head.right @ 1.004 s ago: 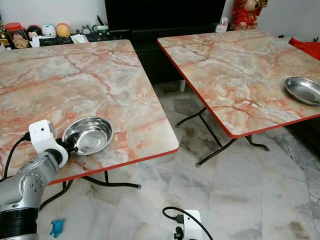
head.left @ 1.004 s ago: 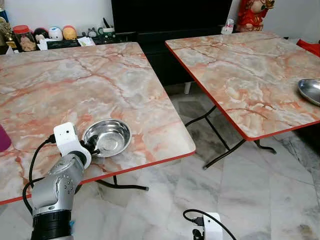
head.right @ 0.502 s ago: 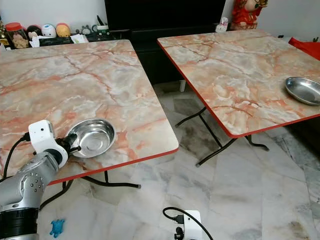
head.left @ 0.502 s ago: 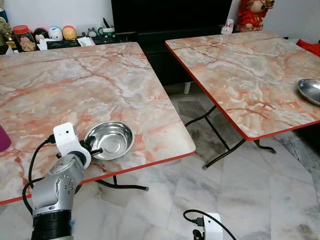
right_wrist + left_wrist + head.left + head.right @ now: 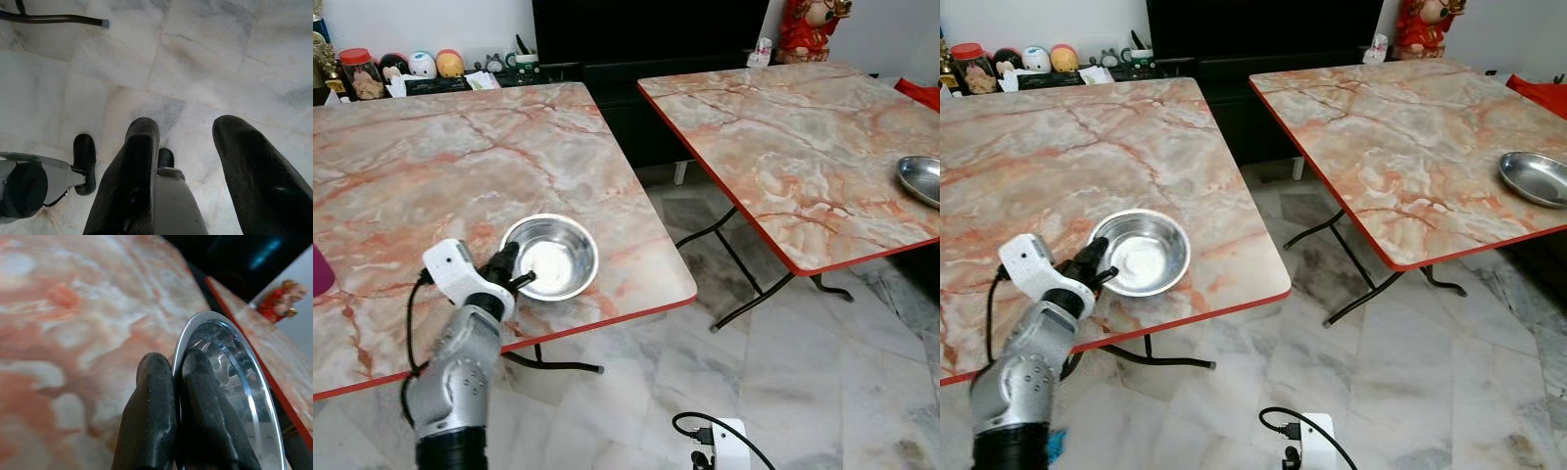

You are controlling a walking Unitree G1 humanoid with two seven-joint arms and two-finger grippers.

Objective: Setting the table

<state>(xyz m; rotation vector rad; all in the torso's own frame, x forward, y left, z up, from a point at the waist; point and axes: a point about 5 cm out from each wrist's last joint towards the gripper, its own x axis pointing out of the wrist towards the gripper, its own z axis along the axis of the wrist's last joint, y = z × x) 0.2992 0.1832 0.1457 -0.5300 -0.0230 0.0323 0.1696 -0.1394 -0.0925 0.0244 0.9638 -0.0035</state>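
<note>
A shiny steel bowl (image 5: pixel 549 257) is held up near the front right corner of the left marble table (image 5: pixel 431 166). My left gripper (image 5: pixel 506 273) is shut on the bowl's near left rim; in the left wrist view the two black fingers (image 5: pixel 151 416) pinch the rim (image 5: pixel 195 333), one inside and one outside. A second steel dish (image 5: pixel 921 178) lies at the right edge of the right marble table (image 5: pixel 803 137). My right gripper (image 5: pixel 183 147) hangs low over the floor with its fingers apart and nothing between them.
A gap of marble floor (image 5: pixel 705 294) runs between the two red-edged folding tables, with black table legs (image 5: pixel 734 264) in it. A dark TV cabinet (image 5: pixel 636 39) and small jars (image 5: pixel 362 73) line the back wall. A purple object (image 5: pixel 319 269) sits at the far left.
My left gripper has lifted the bowl and moved it to the right and a little further in over the table, and the arm has swung right with it. The right arm has not moved.
</note>
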